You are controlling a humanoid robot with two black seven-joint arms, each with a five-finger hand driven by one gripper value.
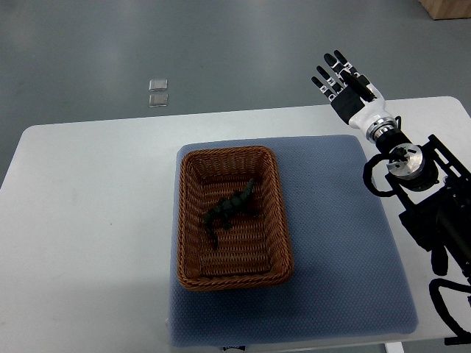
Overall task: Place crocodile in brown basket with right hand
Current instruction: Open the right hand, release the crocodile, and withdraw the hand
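- Basket [188, 220], brown woven wicker, rectangular with raised walls, sits on the left half of a blue-grey padded mat [338, 243], its long sides running from near to far.
- Inside the basket lies the one thing it holds: a dark green toy crocodile [230, 208], flat on the woven bottom and stretched on a slant from near left to far right. Which end is the head I cannot tell.
- The crocodile is wholly within the walls, around the middle of the basket, and nothing touches it.
- The mat lies on a white table with rounded corners [88, 220]. Bare tabletop shows wide on the left and as a narrower strip on the right.
- The robot's right hand [347, 84], black fingers on a white wrist, is up at the far right, past the table's far edge and over the grey floor [221, 44]. Its fingers are stretched out straight and slightly fanned, gripping nothing.
- The hand is well apart from the basket, to the right of it and farther off.
- Its black arm [423, 198] comes in from the right edge, above the right end of the table.
- On the floor beyond the table, well left of the hand, lie two small clear square pieces [157, 92], one just behind the other.
- A light brown box corner [449, 7] shows at the far right.
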